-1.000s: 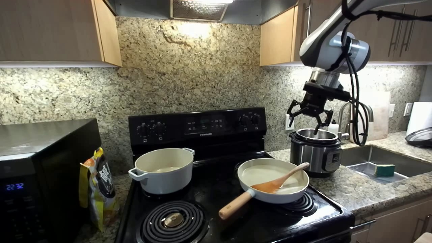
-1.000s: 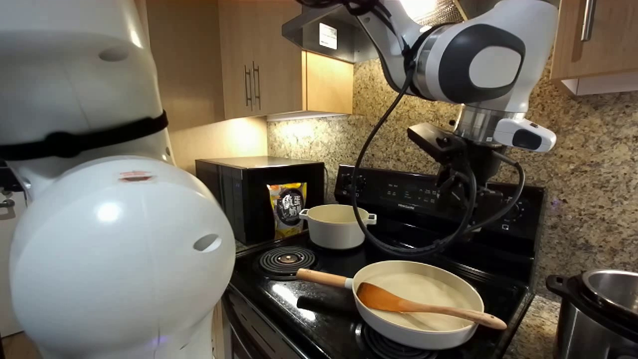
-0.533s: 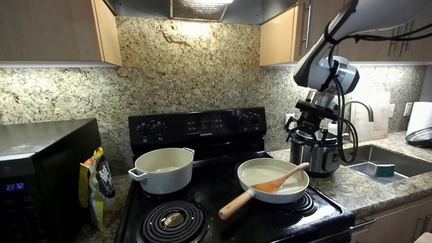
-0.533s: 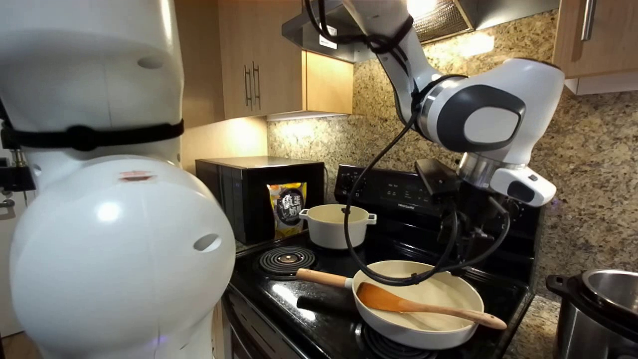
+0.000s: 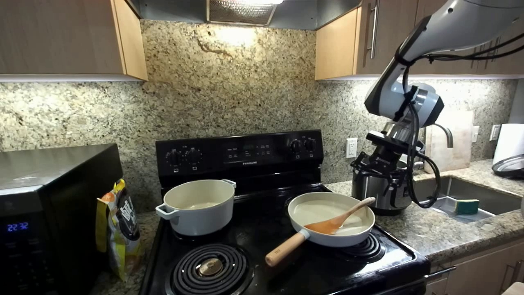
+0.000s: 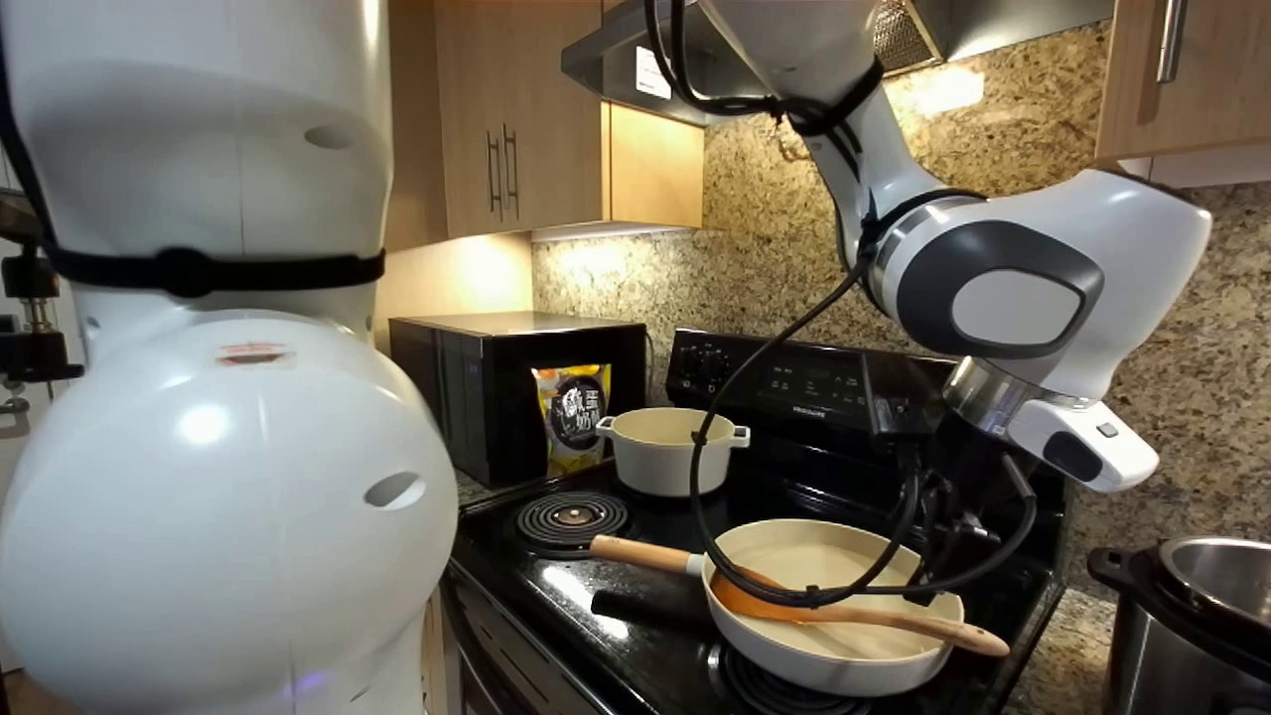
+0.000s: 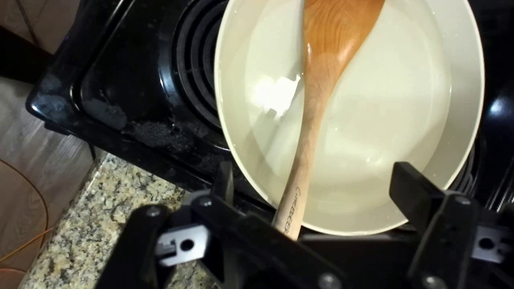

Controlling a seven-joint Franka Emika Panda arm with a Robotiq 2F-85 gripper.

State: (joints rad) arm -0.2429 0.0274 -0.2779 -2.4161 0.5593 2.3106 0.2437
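Observation:
My gripper (image 7: 313,180) is open and empty, with its black fingers wide apart. In the wrist view the wooden spatula (image 7: 311,120) runs between the fingers, nearer the left one, with its handle end hidden by the gripper. The spatula lies in the pale frying pan (image 7: 474,80), its handle over the rim, in both exterior views (image 5: 348,214) (image 6: 844,613). The pan (image 5: 292,213) holds clear liquid and has a wooden handle. In an exterior view the gripper (image 6: 938,576) hangs by the pan's far rim; in an exterior view it (image 5: 376,176) covers part of the steel cooker (image 5: 368,194).
A pale two-handled pot (image 5: 200,217) stands on the back burner of the black stove (image 5: 254,246). A snack bag (image 5: 127,225) leans by the microwave (image 5: 57,196). A sink (image 5: 499,200) with a sponge (image 5: 466,207) lies beyond the cooker. A cable loop (image 6: 700,447) hangs over the pan.
The arm and gripper have come down, closer to the pan and the spatula's handle. The gripper stays open. The pan, spatula and pot have not moved.

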